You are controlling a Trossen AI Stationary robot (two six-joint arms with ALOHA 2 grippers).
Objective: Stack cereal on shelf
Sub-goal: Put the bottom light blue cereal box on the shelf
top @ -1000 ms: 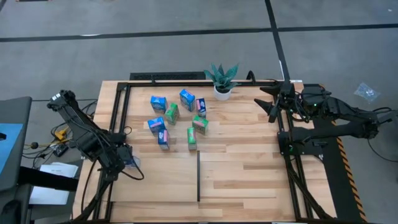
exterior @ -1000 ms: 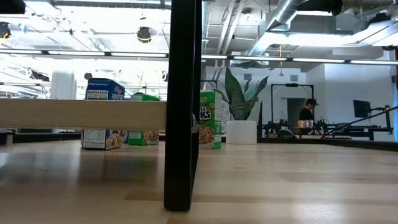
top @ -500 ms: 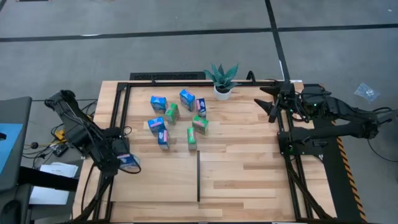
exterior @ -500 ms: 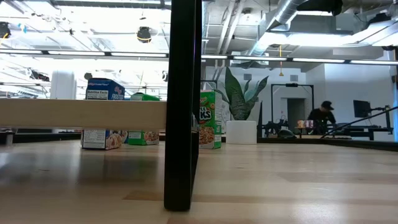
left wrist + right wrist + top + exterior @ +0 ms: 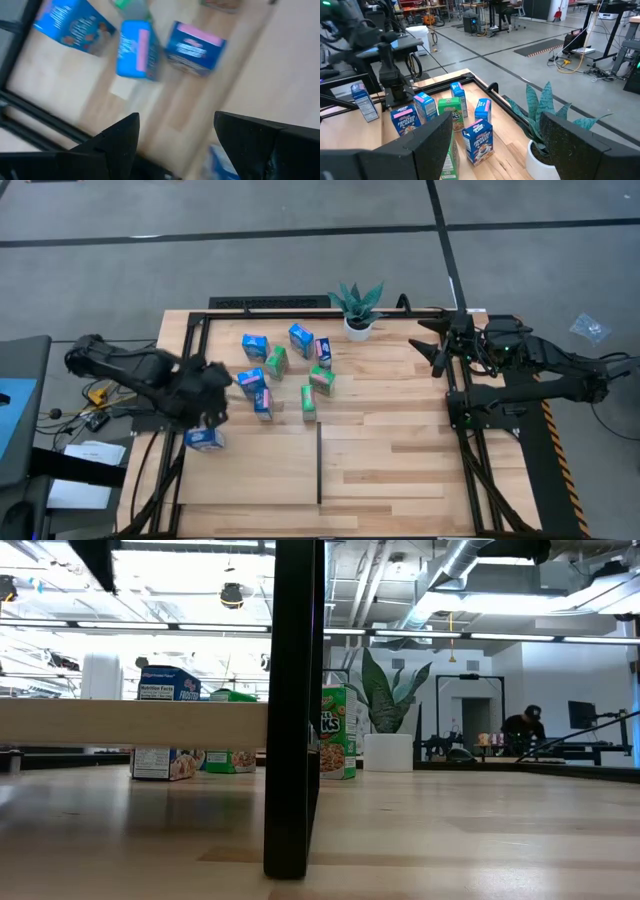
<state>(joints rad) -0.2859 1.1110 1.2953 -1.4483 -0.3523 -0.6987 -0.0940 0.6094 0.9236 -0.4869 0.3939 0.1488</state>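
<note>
Light-wood plank shelf (image 5: 400,450), black-railed | my left claw (image 5: 207,402), fingers apart and empty, has swung off one small blue cardboard cereal box (image 5: 205,440), now standing apparently released beside the left rail | cluster (image 5: 285,370) waits; right claw (image 5: 437,345) idle, fingers spread.

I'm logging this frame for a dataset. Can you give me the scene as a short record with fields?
cereal cluster: blue and green boxes standing at the table's far left
lone box: one blue box near the left rail
left gripper: open, empty, between lone box and cluster
right gripper: open, empty, parked by the right rail
potted plant: far edge, beside the cluster
divider strip: table middle
</note>
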